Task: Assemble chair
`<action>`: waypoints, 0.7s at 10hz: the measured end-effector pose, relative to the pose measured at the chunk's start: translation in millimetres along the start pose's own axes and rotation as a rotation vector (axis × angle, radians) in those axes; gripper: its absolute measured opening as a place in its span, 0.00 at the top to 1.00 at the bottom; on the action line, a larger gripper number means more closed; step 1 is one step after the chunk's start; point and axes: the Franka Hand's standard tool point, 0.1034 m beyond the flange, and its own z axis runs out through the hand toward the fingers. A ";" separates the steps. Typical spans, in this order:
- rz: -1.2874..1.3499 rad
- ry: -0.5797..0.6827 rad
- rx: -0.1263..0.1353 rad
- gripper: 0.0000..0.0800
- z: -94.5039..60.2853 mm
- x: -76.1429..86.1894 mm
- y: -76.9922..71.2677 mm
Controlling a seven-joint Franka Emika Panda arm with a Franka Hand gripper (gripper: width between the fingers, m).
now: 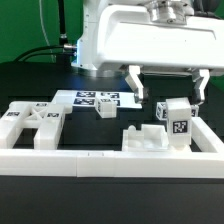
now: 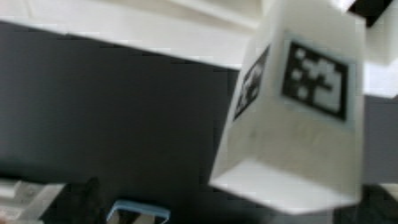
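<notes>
fingers [image 1: 136, 86] of the gripper [image 1: 168, 95] stand spread wide and pinch nothing, one on either side of the tagged chair block [image 1: 176, 120], which stands just behind the border rail [image 1: 100, 162]. a notched chair part [image 1: 140, 140] sits against the rail. a frame-shaped chair part [image 1: 30, 122] lies further along the rail.

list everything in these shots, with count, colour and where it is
notched frame piece: one, white, exterior view's left
small block: one, white, in front of the marker board
stepped piece: one, white, by the front rail
tagged block: one, white with a black-and-white tag, upright under the pincer
marker board: one, white with tags, flat at the back
rail: one, white, along the front
table: one, black
arm: one, glossy white, above
pincer: one, white, open, straddling the tagged block
</notes>
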 end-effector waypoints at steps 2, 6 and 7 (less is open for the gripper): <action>0.000 -0.060 0.017 0.19 2.1 -4.8 -3.9; 0.027 -0.350 0.092 0.19 2.3 -5.6 -16.9; 0.027 -0.403 0.105 0.19 1.3 -7.2 -19.7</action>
